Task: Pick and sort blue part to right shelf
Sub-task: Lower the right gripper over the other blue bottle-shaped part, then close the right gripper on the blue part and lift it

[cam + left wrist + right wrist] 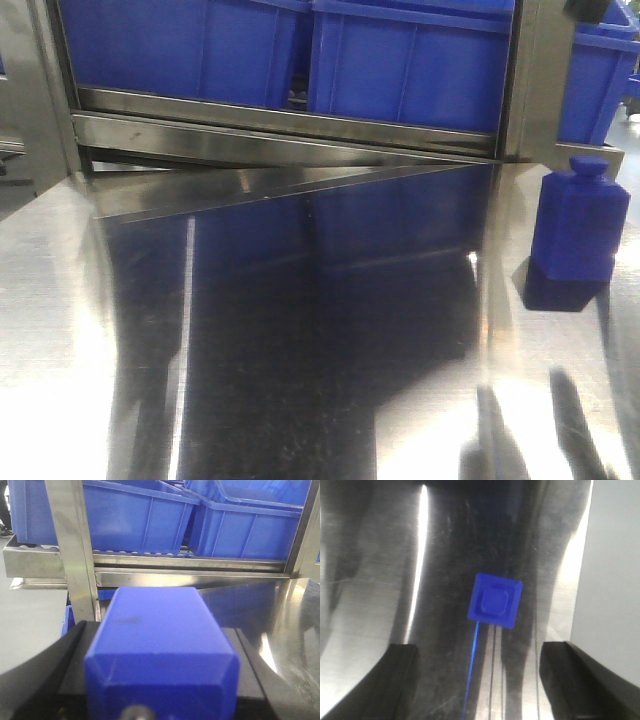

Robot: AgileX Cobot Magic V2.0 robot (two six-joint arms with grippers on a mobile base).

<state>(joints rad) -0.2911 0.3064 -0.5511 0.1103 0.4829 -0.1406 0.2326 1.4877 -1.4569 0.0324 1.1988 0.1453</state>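
Observation:
A blue part (160, 645) fills the left wrist view, clamped between the black fingers (65, 655) of my left gripper (160, 630), which is shut on it. It points toward the right shelf (190, 562), a steel rack with blue bins (130, 520). A second blue part (580, 225), bottle-shaped with a small cap, stands upright on the steel table (300, 330) at the right, just in front of the shelf's front rail (280, 130). My right gripper (482, 680) hangs open straight above that part (495, 601), apart from it. Only the right gripper's fingertips show in the front view, at the top edge.
Large blue bins (410, 70) stand side by side on the rack. A steel upright post (75, 550) rises close in front of the left gripper. The table's right edge (580, 595) lies just right of the standing part, with grey floor beyond.

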